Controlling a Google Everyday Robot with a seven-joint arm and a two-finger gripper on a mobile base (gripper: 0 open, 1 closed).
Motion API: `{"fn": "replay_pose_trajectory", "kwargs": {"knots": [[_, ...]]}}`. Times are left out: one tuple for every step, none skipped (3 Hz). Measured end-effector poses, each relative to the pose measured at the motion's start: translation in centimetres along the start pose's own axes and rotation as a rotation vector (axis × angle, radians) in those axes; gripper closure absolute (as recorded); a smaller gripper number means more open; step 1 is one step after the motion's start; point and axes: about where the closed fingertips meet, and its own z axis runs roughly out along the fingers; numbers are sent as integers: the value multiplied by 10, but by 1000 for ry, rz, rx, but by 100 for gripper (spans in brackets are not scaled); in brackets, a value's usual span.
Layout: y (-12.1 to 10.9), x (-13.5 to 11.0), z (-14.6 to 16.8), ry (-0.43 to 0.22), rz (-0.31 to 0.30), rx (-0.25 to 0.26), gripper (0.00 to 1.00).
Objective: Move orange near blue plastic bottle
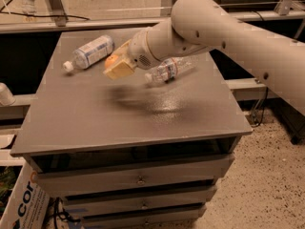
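The blue plastic bottle (89, 52) lies on its side at the back left of the grey cabinet top (95, 123), its white cap pointing left. My gripper (116, 65) hangs above the top just right of that bottle, its cream fingers shut on the orange (111, 61), of which only a small patch shows between them. The white arm reaches in from the right and hides part of the clear bottle.
A clear crinkled bottle (167, 70) with a red-and-blue label lies on its side under the arm, right of the gripper. Metal frame legs (55, 4) stand behind the cabinet. A cardboard box (24, 206) sits on the floor at the lower left.
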Motion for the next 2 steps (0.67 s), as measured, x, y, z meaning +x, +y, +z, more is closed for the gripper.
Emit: {"fn": "replay_pose_trajectory", "kwargs": {"knots": [[-24, 0, 19, -3, 4, 8, 100], [-43, -4, 43, 11, -2, 21, 100]]}}
